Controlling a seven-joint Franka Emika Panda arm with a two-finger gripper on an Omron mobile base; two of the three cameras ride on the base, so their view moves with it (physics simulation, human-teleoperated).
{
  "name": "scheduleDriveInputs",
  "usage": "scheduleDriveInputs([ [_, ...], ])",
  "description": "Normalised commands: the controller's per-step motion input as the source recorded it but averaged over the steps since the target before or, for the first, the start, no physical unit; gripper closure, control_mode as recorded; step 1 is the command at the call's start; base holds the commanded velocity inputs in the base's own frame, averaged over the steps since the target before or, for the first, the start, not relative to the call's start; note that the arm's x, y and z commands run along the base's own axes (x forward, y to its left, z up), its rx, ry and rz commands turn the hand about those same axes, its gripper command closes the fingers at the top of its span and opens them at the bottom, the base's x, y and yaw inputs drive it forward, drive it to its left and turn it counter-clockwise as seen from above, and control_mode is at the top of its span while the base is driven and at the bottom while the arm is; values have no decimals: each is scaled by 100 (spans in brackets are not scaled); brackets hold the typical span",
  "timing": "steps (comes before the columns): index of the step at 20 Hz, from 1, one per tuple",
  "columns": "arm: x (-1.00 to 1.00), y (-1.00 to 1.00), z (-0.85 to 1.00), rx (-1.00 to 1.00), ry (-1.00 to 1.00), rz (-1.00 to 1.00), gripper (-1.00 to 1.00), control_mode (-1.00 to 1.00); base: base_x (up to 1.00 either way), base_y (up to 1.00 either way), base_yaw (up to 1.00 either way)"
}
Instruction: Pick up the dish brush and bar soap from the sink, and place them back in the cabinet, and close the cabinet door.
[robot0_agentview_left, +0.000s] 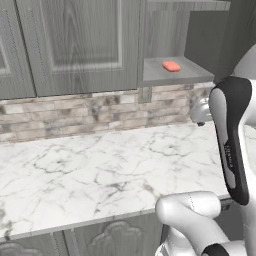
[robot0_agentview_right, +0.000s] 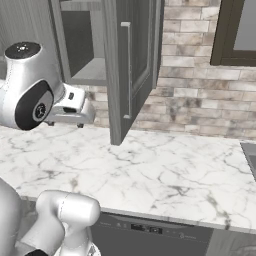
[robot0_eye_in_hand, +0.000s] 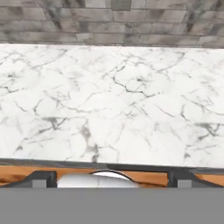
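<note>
Bar soap (robot0_agentview_left: 171, 66) lies flat on the grey inner shelf (robot0_agentview_left: 176, 75) of the open cabinet (robot0_agentview_left: 165, 30), whose cabinet door (robot0_agentview_right: 131, 65) stands swung out. End effector (robot0_eye_in_hand: 112, 178) spread fully wide, gripping nothing, above the marble tabletop (robot0_eye_in_hand: 109, 105).

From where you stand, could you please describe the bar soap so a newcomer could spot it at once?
Look above the marble counter to the open cabinet at the right end of the grey doors. On its shelf lies the bar soap, a small flat orange-red block, the sole bright thing among grey.
</note>
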Motion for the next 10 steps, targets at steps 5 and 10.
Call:
scheduleDriveInputs([
  [5,-45,40,-29,-2,2,0,-100,-100,0,0,0],
  [10,-7,15,-6,0,4,1,-100,-100,0,0,0],
])
